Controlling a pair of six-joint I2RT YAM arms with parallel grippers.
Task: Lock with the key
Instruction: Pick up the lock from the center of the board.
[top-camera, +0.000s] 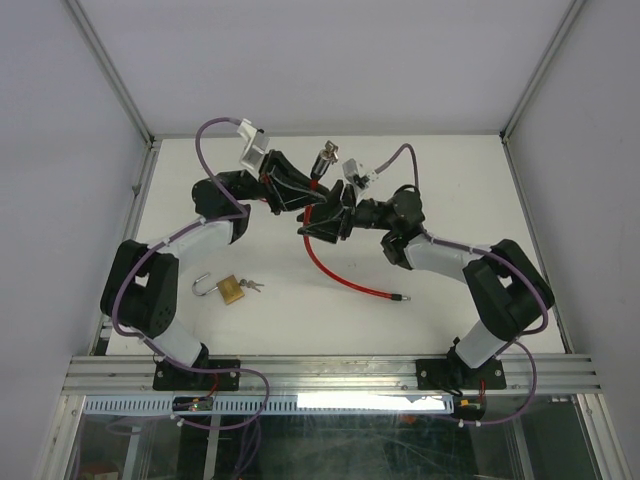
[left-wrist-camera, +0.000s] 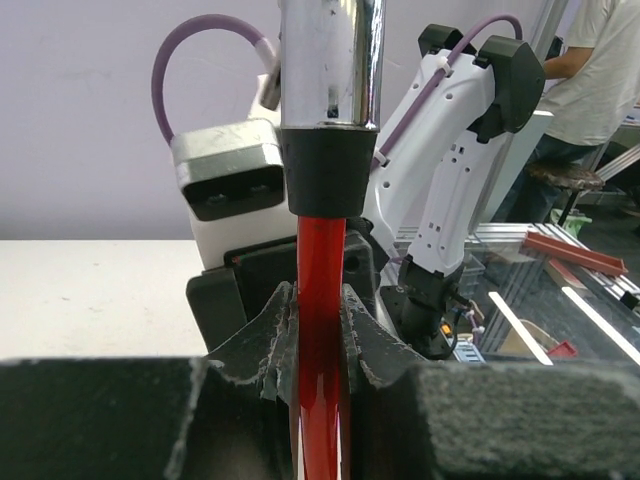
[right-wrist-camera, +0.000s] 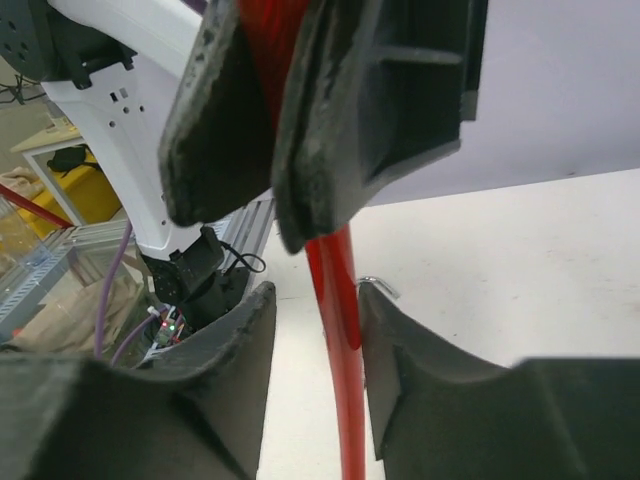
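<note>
The left gripper (left-wrist-camera: 318, 335) is clamped on the red cable (left-wrist-camera: 320, 260) just below its metal lock head (left-wrist-camera: 330, 60). The right gripper (right-wrist-camera: 315, 330) straddles the same cable directly beneath, along its length, jaws apart and not yet pinching.

Left hand (left-wrist-camera: 318, 320) clamped; right hand (right-wrist-camera: 312, 322) parted, facing it.
</note>
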